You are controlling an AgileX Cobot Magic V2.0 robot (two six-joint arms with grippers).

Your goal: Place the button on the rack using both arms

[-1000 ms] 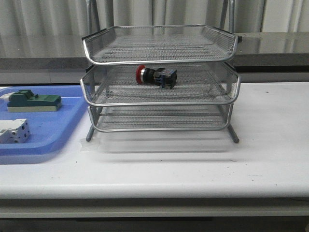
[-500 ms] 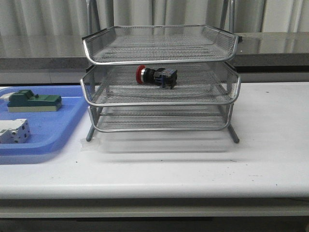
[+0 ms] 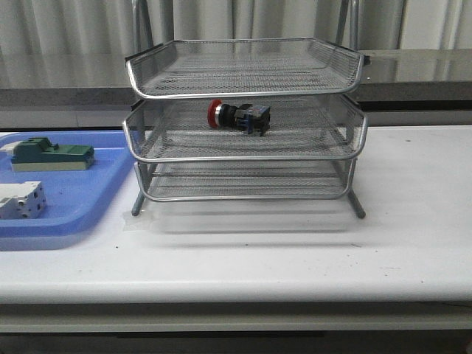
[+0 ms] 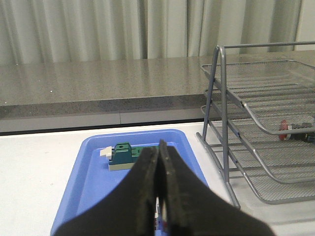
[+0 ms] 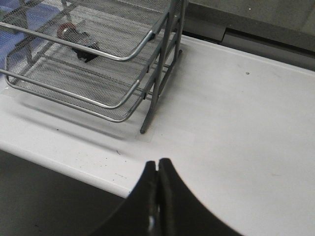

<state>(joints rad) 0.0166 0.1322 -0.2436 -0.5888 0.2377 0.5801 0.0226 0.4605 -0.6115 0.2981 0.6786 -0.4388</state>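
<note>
A small button [image 3: 238, 116] lies on its side in the middle tier of a silver wire-mesh rack [image 3: 245, 122] on a white desk [image 3: 413, 221]. It has a red mushroom cap, silver collar, black body and blue rear block. It looks rigid and light, best held across the body. Left gripper [image 4: 158, 196] and right gripper [image 5: 157, 191] are clenched, empty.

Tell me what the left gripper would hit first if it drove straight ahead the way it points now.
Probably the green block in the blue tray. The shut left gripper points over the tray toward it, with the rack off to one side. Depth is unclear, so it might pass over the block.
</note>
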